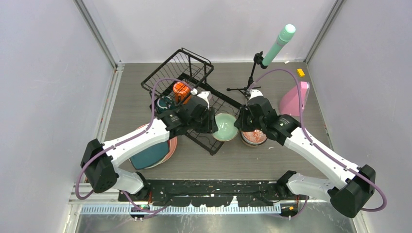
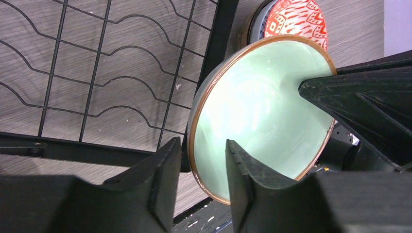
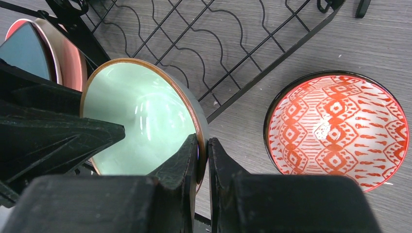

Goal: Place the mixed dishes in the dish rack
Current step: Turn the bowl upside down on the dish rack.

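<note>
- My right gripper (image 3: pixel 203 144) is clenched on the rim of the mint bowl (image 3: pixel 141 121), one finger inside and one outside.
- My left gripper (image 2: pixel 203 144) straddles the opposite rim with its jaws apart. A gap shows at the outer finger, and I cannot tell whether the inner one touches the glaze.
- The bowl hangs tilted on edge at the right border of the dish rack (image 2: pixel 219 43), between both wrists and not yet in a slot.
- To hand it over well, I'd pinch the left firmly on the rim before letting the right go, then stand the bowl in a wavy slot, not on the frame bar.
- A red-patterned bowl (image 3: pixel 335 126) sits just beside it on the grey wood table (image 1: pixel 272 160), and I'd keep the right wrist off it.
- Further out, a teal plate (image 1: pixel 150 154) lies on a pink plate (image 1: pixel 171 145) left of the rack, and an orange mug (image 1: pixel 180 90) sits at the rack's far end.
- Pale walls close the cell in.
</note>
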Available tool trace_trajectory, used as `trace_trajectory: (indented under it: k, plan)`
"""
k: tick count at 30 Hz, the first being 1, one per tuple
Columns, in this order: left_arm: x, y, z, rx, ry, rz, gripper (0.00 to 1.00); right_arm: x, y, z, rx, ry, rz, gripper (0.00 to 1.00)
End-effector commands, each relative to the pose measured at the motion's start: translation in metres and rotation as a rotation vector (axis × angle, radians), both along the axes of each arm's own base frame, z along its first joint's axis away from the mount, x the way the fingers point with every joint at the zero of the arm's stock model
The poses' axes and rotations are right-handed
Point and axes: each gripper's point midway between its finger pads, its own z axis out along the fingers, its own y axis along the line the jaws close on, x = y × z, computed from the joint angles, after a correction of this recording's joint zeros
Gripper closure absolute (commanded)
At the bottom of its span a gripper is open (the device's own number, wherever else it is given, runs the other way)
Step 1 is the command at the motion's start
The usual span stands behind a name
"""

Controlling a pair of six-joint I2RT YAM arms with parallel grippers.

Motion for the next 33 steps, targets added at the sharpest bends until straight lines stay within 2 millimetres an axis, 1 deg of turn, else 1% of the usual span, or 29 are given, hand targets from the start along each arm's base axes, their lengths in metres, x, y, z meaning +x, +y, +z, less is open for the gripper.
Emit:
trace_trajectory:
  k: [1, 4, 5, 7, 9, 11, 14, 16, 18, 19, 22, 23, 24, 25, 26, 27, 28, 29, 30, 32, 33]
  plan:
    - [0.0, -0.001, 0.014, -0.044, -0.035, 0.006, 0.62, 0.012, 0.02, 0.048, 0.108, -0.127, 0.026, 1.0]
    - [-0.001, 0.001, 0.012, -0.046, -0.036, 0.011, 0.71, 0.01, 0.028, 0.051, 0.142, -0.133, 0.055, 1.0]
    - [-0.001, 0.002, 0.012, -0.046, -0.037, 0.011, 0.75, 0.007, 0.031, 0.05, 0.151, -0.128, 0.067, 1.0]
    - [-0.001, 0.003, 0.011, -0.04, -0.04, 0.008, 0.88, 0.007, 0.034, 0.05, 0.156, -0.127, 0.079, 1.0]
    - [-0.002, 0.004, 0.01, -0.033, -0.042, 0.005, 0.96, 0.008, 0.036, 0.049, 0.152, -0.126, 0.087, 1.0]
    - [-0.002, 0.005, 0.009, -0.028, -0.043, 0.008, 1.0, 0.008, 0.038, 0.049, 0.148, -0.123, 0.093, 1.0]
    - [-0.001, 0.007, 0.009, -0.023, -0.05, 0.013, 1.0, 0.009, 0.04, 0.049, 0.148, -0.124, 0.095, 1.0]
    - [-0.001, 0.008, 0.009, -0.023, -0.054, 0.012, 1.0, 0.005, 0.045, 0.05, 0.171, -0.111, 0.122, 0.98]
    - [-0.002, 0.009, 0.01, -0.031, -0.062, 0.01, 1.0, 0.005, 0.047, 0.048, 0.177, -0.107, 0.124, 0.94]
    - [-0.002, 0.009, 0.011, -0.037, -0.067, 0.009, 1.0, 0.005, 0.047, 0.048, 0.181, -0.106, 0.122, 0.9]
    - [-0.003, 0.01, 0.016, -0.068, -0.09, 0.005, 1.0, 0.006, 0.049, 0.046, 0.193, -0.097, 0.116, 0.83]
    - [-0.003, 0.011, 0.019, -0.085, -0.097, 0.004, 1.0, 0.007, 0.05, 0.046, 0.198, -0.098, 0.113, 0.78]
    - [-0.002, 0.012, 0.021, -0.099, -0.106, 0.003, 1.0, 0.007, 0.051, 0.045, 0.205, -0.09, 0.105, 0.75]
    - [-0.002, 0.013, 0.023, -0.111, -0.111, 0.001, 1.0, 0.007, 0.054, 0.045, 0.221, -0.083, 0.101, 0.68]
    - [-0.001, 0.014, 0.026, -0.128, -0.123, -0.004, 1.0, 0.007, 0.055, 0.045, 0.231, -0.079, 0.098, 0.58]
    - [0.0, 0.017, 0.027, -0.138, -0.131, -0.001, 1.0, 0.007, 0.059, 0.046, 0.252, -0.067, 0.102, 0.54]
    - [-0.004, 0.017, 0.029, -0.165, -0.122, -0.022, 1.0, 0.007, 0.062, 0.047, 0.269, -0.068, 0.106, 0.45]
    - [-0.003, 0.018, 0.031, -0.181, -0.123, -0.024, 1.0, 0.005, 0.066, 0.048, 0.293, -0.05, 0.119, 0.41]
    - [-0.003, 0.02, 0.031, -0.2, -0.116, -0.031, 1.0, 0.003, 0.069, 0.048, 0.306, -0.043, 0.126, 0.35]
    - [-0.003, 0.024, 0.038, -0.251, -0.114, -0.043, 1.0, 0.0, 0.076, 0.05, 0.345, -0.027, 0.15, 0.3]
    - [-0.005, 0.025, 0.041, -0.277, -0.109, -0.061, 1.0, -0.001, 0.079, 0.052, 0.365, -0.018, 0.159, 0.29]
